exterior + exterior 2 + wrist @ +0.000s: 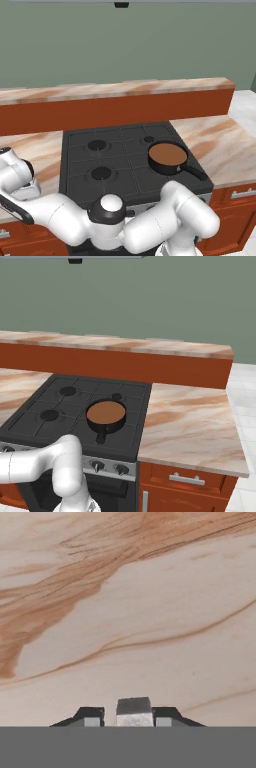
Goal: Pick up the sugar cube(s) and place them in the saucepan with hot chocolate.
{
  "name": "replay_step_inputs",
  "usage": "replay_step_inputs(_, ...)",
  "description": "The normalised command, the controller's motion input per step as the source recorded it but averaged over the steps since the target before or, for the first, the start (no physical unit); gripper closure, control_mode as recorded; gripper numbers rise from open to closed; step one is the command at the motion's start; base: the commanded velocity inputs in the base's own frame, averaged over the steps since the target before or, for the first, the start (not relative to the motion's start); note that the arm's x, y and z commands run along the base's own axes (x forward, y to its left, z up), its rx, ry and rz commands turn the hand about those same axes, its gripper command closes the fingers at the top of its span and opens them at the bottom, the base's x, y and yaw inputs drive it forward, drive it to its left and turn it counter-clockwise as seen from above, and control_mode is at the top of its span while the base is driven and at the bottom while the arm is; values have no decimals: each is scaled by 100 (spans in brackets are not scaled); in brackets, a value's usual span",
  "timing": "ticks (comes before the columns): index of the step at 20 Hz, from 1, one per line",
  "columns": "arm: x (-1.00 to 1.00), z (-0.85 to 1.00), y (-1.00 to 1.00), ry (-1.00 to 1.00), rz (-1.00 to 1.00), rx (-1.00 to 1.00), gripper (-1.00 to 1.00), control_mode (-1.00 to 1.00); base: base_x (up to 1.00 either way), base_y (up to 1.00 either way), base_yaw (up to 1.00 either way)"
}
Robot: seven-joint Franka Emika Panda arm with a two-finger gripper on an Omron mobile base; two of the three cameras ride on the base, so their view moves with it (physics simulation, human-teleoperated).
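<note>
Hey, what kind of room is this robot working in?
A simulated kitchen, it seems: a black four-burner stove with knobs, marbled stone counters over red-brown cabinets, and a saucepan of brown liquid on a burner.

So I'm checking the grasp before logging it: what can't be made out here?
- Hand view: the cube sits between the gripper fingertips; the grey band cuts off its lower part, so contact is unclear.
- Left base view: the arm's end runs off the left edge.
- Saucepan: depth of liquid untellable.
</note>
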Motion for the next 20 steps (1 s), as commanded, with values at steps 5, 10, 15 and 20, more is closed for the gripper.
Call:
replay_step_inputs(5, -1, 0, 0, 0, 0, 0, 100, -100, 0, 0, 0)
replay_step_inputs(10, 0, 0, 0, 0, 0, 0, 100, -100, 0, 0, 0)
replay_step_inputs(15, 0, 11, -23, 0, 0, 0, 100, -100, 0, 0, 0)
replay_step_inputs(20, 0, 71, -95, -1, 0, 0, 100, -100, 0, 0, 0)
